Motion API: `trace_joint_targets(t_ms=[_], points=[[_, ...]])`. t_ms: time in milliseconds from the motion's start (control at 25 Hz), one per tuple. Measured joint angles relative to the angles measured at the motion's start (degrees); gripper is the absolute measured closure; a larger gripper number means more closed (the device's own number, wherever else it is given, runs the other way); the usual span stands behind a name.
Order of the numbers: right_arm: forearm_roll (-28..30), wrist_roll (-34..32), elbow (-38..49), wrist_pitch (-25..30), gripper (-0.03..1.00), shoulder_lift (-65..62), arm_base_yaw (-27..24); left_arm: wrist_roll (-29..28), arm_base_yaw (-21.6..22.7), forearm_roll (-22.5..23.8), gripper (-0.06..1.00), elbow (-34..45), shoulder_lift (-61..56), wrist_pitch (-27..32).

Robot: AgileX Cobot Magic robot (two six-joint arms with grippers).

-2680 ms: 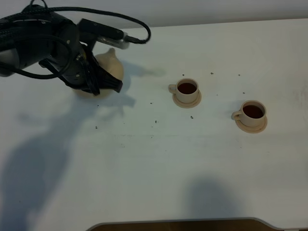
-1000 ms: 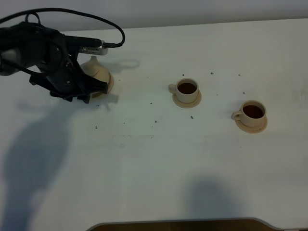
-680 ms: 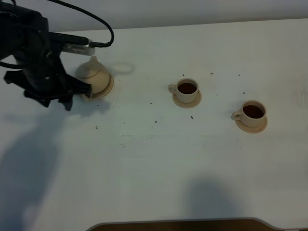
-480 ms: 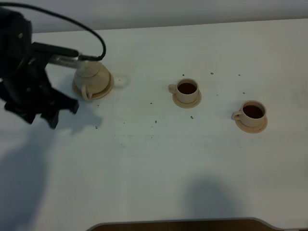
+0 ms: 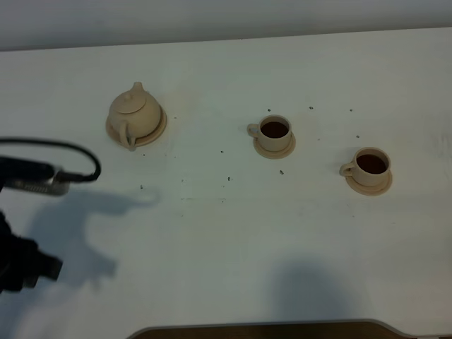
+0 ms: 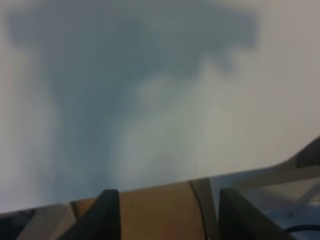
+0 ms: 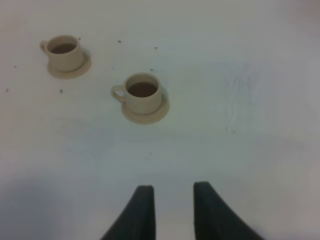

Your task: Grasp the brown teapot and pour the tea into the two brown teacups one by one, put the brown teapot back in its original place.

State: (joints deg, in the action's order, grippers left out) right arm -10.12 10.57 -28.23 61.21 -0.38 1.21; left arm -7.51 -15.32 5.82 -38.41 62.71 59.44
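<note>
The brown teapot (image 5: 133,113) stands upright with its lid on, on its wide tan saucer (image 5: 157,130) at the back left. Two brown teacups on small saucers hold dark tea: one mid-table (image 5: 274,132) (image 7: 62,51), one to the right (image 5: 371,165) (image 7: 143,94). My left arm (image 5: 25,263) is at the front left edge, far from the teapot. My left gripper (image 6: 170,215) is open and empty over the table's front edge. My right gripper (image 7: 172,202) is open and empty, short of the right cup, and does not show in the high view.
The white table (image 5: 226,226) carries small dark specks (image 5: 228,178) between the teapot and the cups. The left arm's cable (image 5: 78,152) loops over the table at the left. The table's front edge (image 5: 254,326) lies near the bottom.
My left gripper has let go of the teapot, which now rests on its wide saucer. The left arm has drawn back to the front left edge. The cups have not moved.
</note>
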Motion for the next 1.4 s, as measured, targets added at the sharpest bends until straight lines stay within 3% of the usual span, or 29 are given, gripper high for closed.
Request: trace_joint_targets(t_ms=[240,760,1120,1400], points=[[0.0,0.0,0.0,0.0,0.75,0.0,0.0,0.0,0.0,-0.1,0.5,8.0,-13.8,-0.5],[0.0,0.0,0.0,0.0,0.75,0.0,0.0,-0.2,0.3,-0.2,0.51,9.1,-37.9,0.5],[0.0,0.0,0.0,0.0,0.75,0.0,0.0,0.5,11.1,-0.4,0.51,9.3,-47.4,0.6],[0.0,0.0,0.0,0.0,0.75,0.0,0.0,2.2,12.7,-1.5,0.51,9.3,-52.7,0.7]])
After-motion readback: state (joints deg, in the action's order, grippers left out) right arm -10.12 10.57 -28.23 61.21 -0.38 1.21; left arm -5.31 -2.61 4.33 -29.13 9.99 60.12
